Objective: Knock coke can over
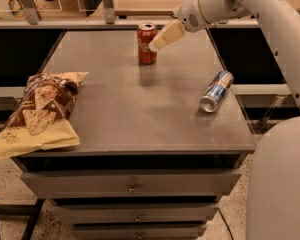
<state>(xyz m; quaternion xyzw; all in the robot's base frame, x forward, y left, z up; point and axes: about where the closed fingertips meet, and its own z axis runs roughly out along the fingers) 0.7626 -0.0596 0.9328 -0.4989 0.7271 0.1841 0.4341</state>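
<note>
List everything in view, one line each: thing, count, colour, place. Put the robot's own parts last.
coke can: one, red with a silver top, upright at the back middle of the table
blue-and-silver can: one, lying on its side near the table's right edge
chip bag: one, brown and yellow, lying on the table's left side, overhanging the edge
table: one, grey, centre of the view
drawers: three visible, grey, under the tabletop
arm: one, white, reaching in from the upper right
gripper: one, cream, at the coke can's upper right side; contact unclear
</note>
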